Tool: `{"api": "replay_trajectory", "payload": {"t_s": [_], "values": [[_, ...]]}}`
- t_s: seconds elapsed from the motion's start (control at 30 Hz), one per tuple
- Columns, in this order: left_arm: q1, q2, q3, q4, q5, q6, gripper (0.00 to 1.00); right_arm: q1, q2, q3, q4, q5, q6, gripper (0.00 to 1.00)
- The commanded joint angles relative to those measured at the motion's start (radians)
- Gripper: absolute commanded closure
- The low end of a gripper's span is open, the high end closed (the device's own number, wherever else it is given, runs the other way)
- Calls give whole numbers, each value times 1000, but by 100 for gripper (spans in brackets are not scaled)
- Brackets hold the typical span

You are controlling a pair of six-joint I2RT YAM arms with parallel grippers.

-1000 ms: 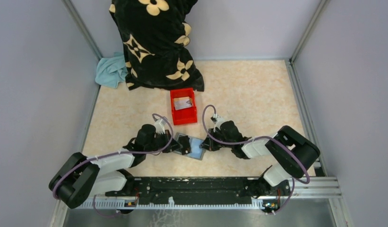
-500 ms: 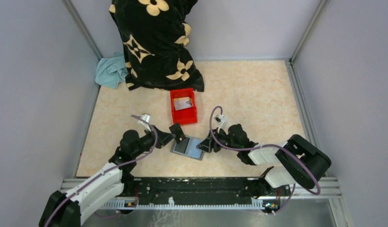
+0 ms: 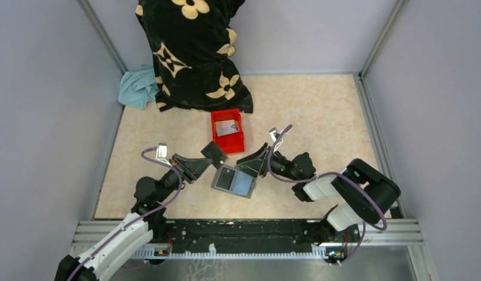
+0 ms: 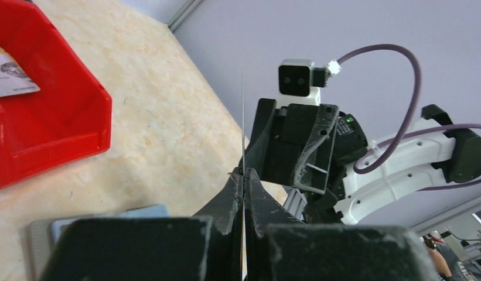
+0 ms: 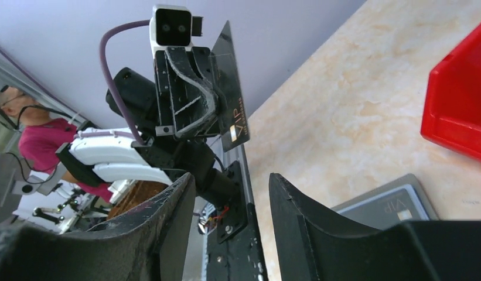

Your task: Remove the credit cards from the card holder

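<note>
We have our left gripper point(image 3: 203, 161) pressed together on one dark, thin rectangular credit card point(image 3: 214, 154), pinching it by the middle of one long edge. From the left wrist the card shows edge-on, running straight out of the fingertips. Its long axis runs across the fingertips, and the red plastic bin point(image 3: 235, 145) lies just beyond it and slightly to the right, so we judge the left arm the nearer one for the drop. The card hangs just short of the bin's near wall, not yet over it. A silver-grey card point(image 3: 226, 127) lies inside the bin. The flat grey folding card holder point(image 3: 245, 187) sits open, nearer the bases than the bin, with another dark card point(image 3: 228, 178) showing in it. Our right gripper point(image 3: 253, 162) hangs spread and empty near the bin's near right corner.
</note>
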Motion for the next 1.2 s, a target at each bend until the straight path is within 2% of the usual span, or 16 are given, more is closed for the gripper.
{"api": "replay_trajectory", "payload": {"t_s": [0.0,0.2,0.7,0.77,1.0,1.1,1.13,1.17], "values": [[3,29,-41,149,17,-42,100,18,96,81,249,-41,81,51],[4,37,-60,190,22,-45,100,48,197,144,325,-59,120,52],[4,50,-59,170,22,-23,100,78,239,240,279,-55,112,58],[4,54,-58,173,30,-22,100,78,256,258,278,-55,115,64],[4,49,-63,180,30,-21,100,81,263,288,254,-63,106,100],[4,41,-63,171,16,-17,100,78,238,270,244,-62,97,100],[3,37,-64,166,12,-11,98,77,232,264,240,-63,95,100],[5,31,-59,151,13,1,89,73,232,257,240,-69,96,100]]}}
